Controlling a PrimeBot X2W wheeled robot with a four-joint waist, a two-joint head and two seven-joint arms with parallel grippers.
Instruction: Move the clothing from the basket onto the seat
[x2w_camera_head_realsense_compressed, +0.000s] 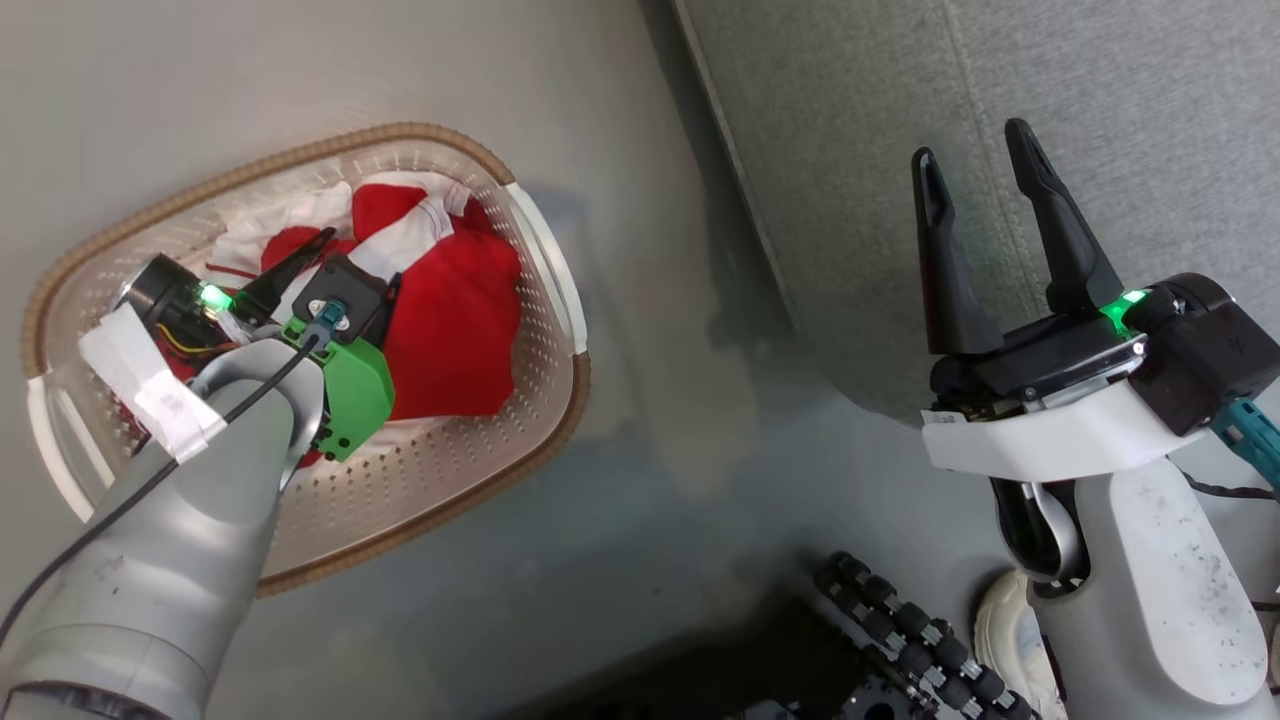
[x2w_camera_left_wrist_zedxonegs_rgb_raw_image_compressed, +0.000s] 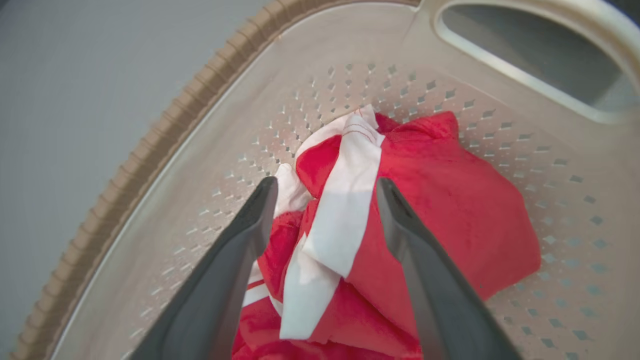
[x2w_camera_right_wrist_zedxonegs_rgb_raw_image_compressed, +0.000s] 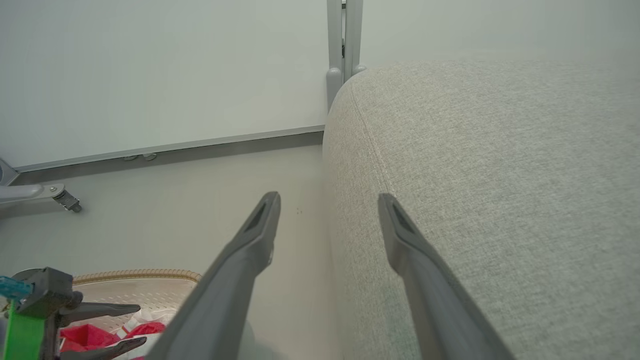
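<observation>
Left tool (x2w_camera_left_wrist_zedxonegs_rgb_raw_image_compressed: 326, 182) is released. Its two dark fingers stand apart on either side of a white-trimmed fold of the clothing (x2w_camera_left_wrist_zedxonegs_rgb_raw_image_compressed: 450, 200), inside the basket (x2w_camera_left_wrist_zedxonegs_rgb_raw_image_compressed: 325, 80). They have not clamped on the fabric, and I cannot tell whether they touch it. The right tool (x2w_camera_head_realsense_compressed: 972, 140) is also released and holds nothing. It hangs well apart from the basket, with its fingers over the near edge of the seat (x2w_camera_head_realsense_compressed: 1100, 70).

The clothing lies as one crumpled red and white heap on the bottom of the basket, towards the handle end. The basket stands on the floor (x2w_camera_head_realsense_compressed: 650, 450), beside the seat but not touching it. The part of the grey cushion that shows carries no garment. I judge, then, that nothing has been moved across yet and the task is at its first pick. A grasp, a lift out over the brown rim and a drop on the cushion are all left to do, and again for whatever remains after that.

Counted, there are two tools, one basket, one seat and one heap of clothing. The heap shows red cloth, a broad white band and some paler fabric at its far side. The folds hide where one garment ends, so I cannot say how many pieces it is made of.
</observation>
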